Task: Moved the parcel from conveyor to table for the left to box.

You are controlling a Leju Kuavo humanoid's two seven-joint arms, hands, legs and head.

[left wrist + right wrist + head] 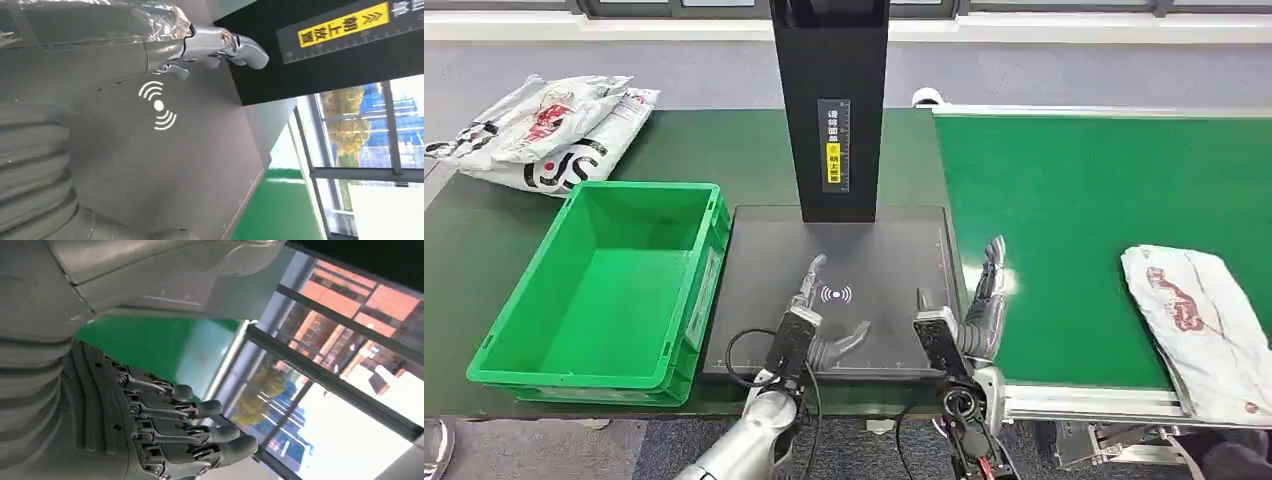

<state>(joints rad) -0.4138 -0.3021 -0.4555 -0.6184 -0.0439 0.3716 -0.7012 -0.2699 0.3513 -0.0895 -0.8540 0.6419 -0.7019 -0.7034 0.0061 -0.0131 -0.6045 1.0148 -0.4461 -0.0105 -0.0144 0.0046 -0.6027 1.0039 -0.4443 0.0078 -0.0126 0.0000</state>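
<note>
Belt [1064,220] lies bare between our empty, spread right hand [980,305] and the white, red-printed parcel [1199,325] at its near right edge; our left hand [809,320] hovers empty over the scanner pad [894,250].

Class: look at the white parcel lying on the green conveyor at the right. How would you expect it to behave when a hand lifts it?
The white parcel looks like a soft plastic mailer bag, wrinkled and lying flat, so it would probably sag and fold rather than stay stiff. Its glossy film may be slippery. It appears thin, so likely light, and unlikely to roll.
</note>
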